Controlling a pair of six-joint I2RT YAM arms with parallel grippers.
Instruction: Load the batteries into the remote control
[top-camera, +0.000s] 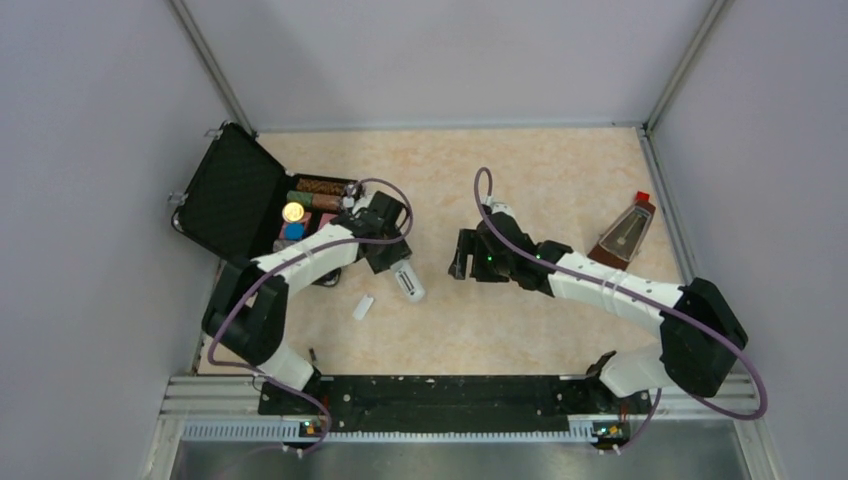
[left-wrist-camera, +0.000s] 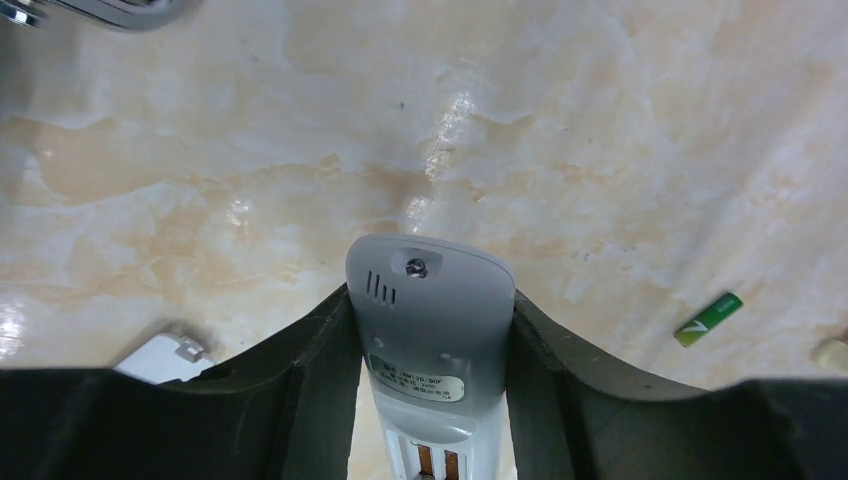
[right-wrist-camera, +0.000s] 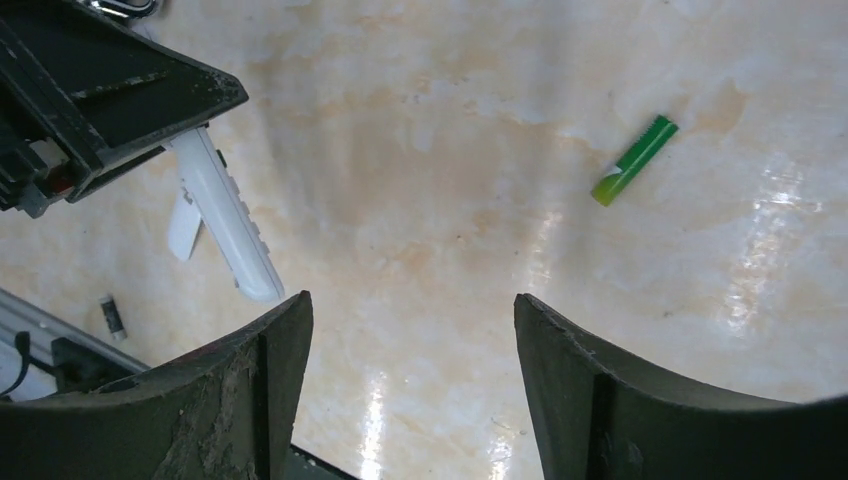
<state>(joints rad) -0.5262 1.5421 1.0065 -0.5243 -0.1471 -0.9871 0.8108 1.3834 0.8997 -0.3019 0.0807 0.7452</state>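
My left gripper (left-wrist-camera: 430, 300) is shut on the remote control (left-wrist-camera: 430, 330), pinching its two long sides. The remote's white back faces the camera, and its battery bay (left-wrist-camera: 436, 462) is uncovered, showing copper contacts. In the top view the remote (top-camera: 407, 281) sticks out of the left gripper (top-camera: 395, 262) just above the table. A green battery (right-wrist-camera: 634, 160) lies flat on the table, also seen as the green battery (left-wrist-camera: 708, 319) to the right of the remote. A small dark battery (right-wrist-camera: 113, 315) lies near the front rail. My right gripper (right-wrist-camera: 410, 310) hovers open and empty over bare table.
The loose white cover piece (top-camera: 363, 307) lies just left of the remote. An open black case (top-camera: 235, 195) holding coloured chip rolls (top-camera: 300, 212) stands at the left. A metronome (top-camera: 625, 232) stands at the right. The black rail (top-camera: 430, 395) runs along the front edge.
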